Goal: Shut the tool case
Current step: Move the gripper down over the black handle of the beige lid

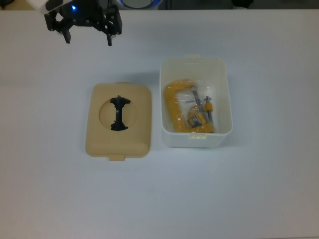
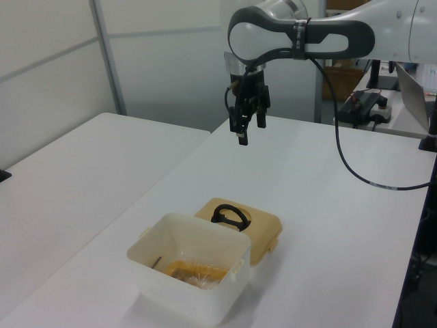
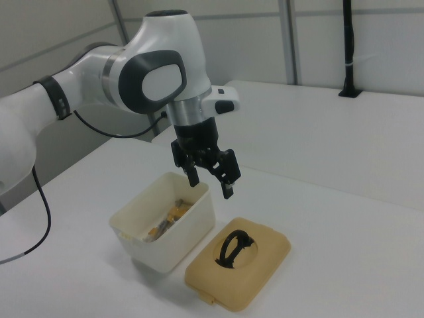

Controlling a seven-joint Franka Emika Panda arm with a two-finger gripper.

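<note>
Claw (image 1: pixel 88 39) spread, nothing between its fingers, hanging in the air well above the white bench (image 1: pixel 259 189). In the top view it sits at the upper left edge, fingers pointing down; a blue light shows on its body.

Tool case is open, in two parts, both flat on the bench and well apart from the claw. White box (image 1: pixel 196 102) lies below and to the right of the claw in the top view; mouth up. Tan lid (image 1: pixel 118 120) lies almost straight below the claw in the top view, just beside the box on the top view's left, a narrow strip of bench between them. Lid lies top side up, black handle (image 1: pixel 119 113) across its round recess, small latch tabs at its near and far edges.

Inside the box: yellow clamp (image 1: pixel 185 108) in clear plastic wrap, lying on the bottom.

Left view: claw (image 2: pixel 247 126) hangs beyond and above the lid (image 2: pixel 258 229); box (image 2: pixel 188 273) nearer the camera. Right view: claw (image 3: pixel 212 179) above the box's (image 3: pixel 165 228) far rim, lid (image 3: pixel 237 262) below it to the right view's right.
</note>
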